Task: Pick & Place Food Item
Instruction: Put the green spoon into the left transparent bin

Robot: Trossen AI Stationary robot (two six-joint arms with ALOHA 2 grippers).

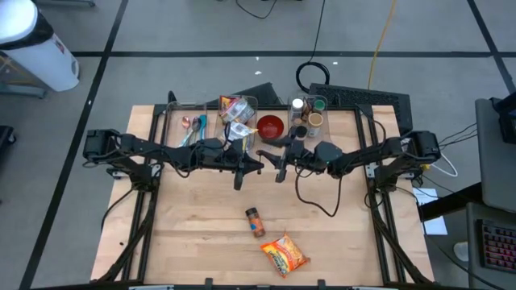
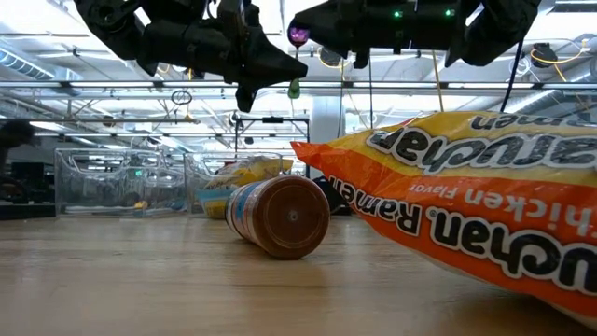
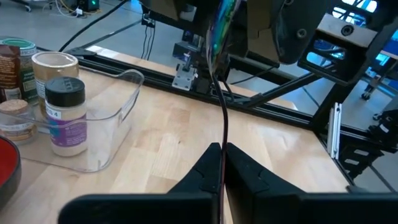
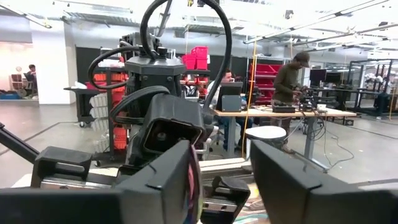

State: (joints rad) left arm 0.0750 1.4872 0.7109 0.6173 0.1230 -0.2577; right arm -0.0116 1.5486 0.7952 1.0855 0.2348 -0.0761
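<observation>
Ramen packet [image 1: 285, 254]: lies flat near the lower edge of the high view, a little right of centre; nothing holds it.
Ramen packet, look: orange and yellow crinkled wrapper with red-and-white lettering; in the low view it fills the right side, its print upside down.
Spice jar [image 1: 255, 221]: lies on its side just up and left of the packet, apart from it; black lid, orange label.
Open room: bare wooden tabletop [image 1: 193, 234] spreads to the left and right of both items and between them and the arms above.
Edges: the packet sits close to the tabletop's lower edge; dark frame rails run down the left and right sides.
Left gripper [image 1: 239, 165]: at centre of the high view, raised off the wood; fingers together on the thin handle of a shiny spoon.
Right gripper [image 1: 282, 163]: just right of it, facing it, also raised; fingers apart with a clear gap, holding nothing.
Red bowl [image 1: 270, 126]: upper centre, behind the grippers.
Clear bins [image 1: 309, 113]: along the upper edge, holding jars and packets.
</observation>
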